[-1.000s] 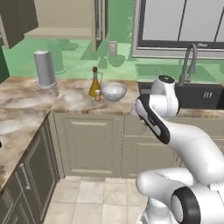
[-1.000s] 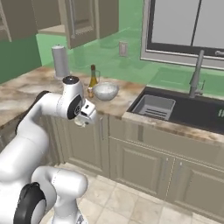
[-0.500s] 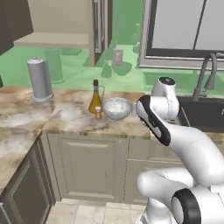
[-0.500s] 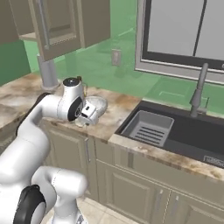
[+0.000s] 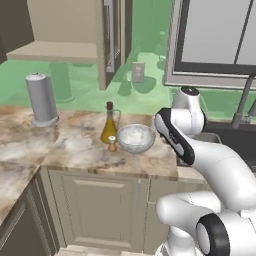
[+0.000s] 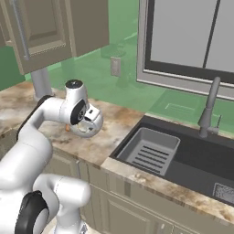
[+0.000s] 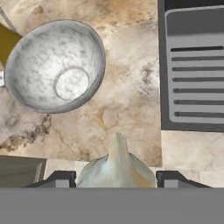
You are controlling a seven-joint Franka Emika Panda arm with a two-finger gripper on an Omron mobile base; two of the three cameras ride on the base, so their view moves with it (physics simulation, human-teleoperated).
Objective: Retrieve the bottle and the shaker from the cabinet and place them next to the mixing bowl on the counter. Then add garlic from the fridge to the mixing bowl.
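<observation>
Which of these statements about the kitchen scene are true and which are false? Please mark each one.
1. The gripper holds a garlic bulb. True.
2. The mixing bowl already contains garlic. False: it is empty.
3. The bottle and the shaker stand beside the bowl on the counter. True.
4. The bottle lies on its side. False: it stands upright.
5. The wall cabinet door is closed. False: it is open.

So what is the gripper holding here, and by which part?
A garlic bulb, gripped by its two sides between the fingers, pointed tip facing away from the hand.
</observation>
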